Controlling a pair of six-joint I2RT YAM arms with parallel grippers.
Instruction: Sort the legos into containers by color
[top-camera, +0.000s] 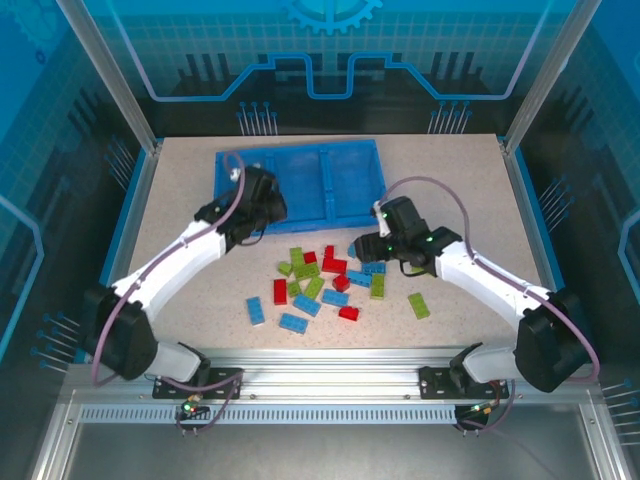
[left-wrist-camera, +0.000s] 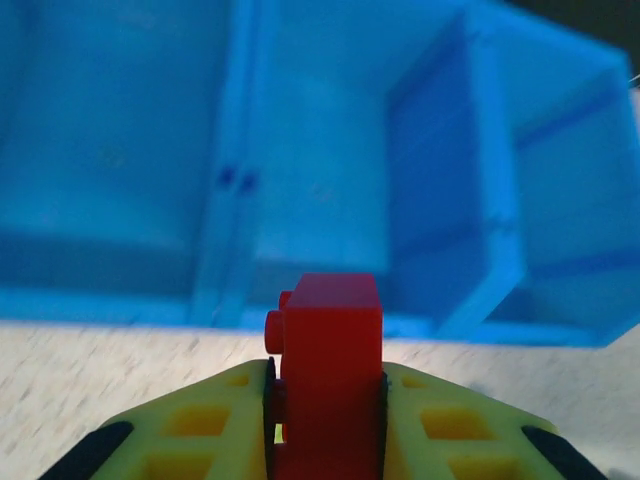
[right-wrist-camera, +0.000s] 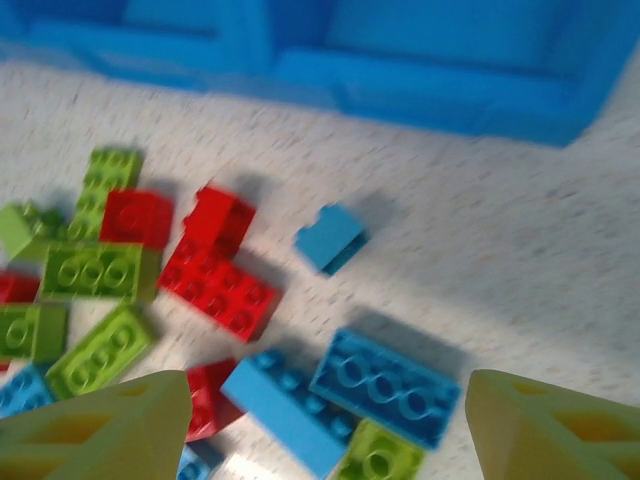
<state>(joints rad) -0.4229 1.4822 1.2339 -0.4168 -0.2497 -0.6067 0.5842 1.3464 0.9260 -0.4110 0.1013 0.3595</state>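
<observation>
My left gripper (top-camera: 256, 203) hangs at the near left edge of the blue tray (top-camera: 350, 165), shut on a red brick (left-wrist-camera: 332, 340) that stands upright between its yellow fingers (left-wrist-camera: 210, 425). Beyond the brick lie the tray's compartments, parted by a divider (left-wrist-camera: 225, 180). The loose legos (top-camera: 320, 285), in red, lime green and light blue, are scattered on the table in front of the tray. My right gripper (top-camera: 368, 246) hovers open over the pile's right side. Between its fingertips (right-wrist-camera: 330, 420) lie two blue bricks (right-wrist-camera: 385, 385) and a lime one (right-wrist-camera: 375, 455), untouched.
Two lime bricks lie apart to the right of the pile. A small blue brick (right-wrist-camera: 330, 238) sits alone between the pile and the tray wall (right-wrist-camera: 440, 100). Clear enclosure walls and metal posts (top-camera: 140, 110) ring the table; an aluminium rail (top-camera: 330, 365) runs along the front.
</observation>
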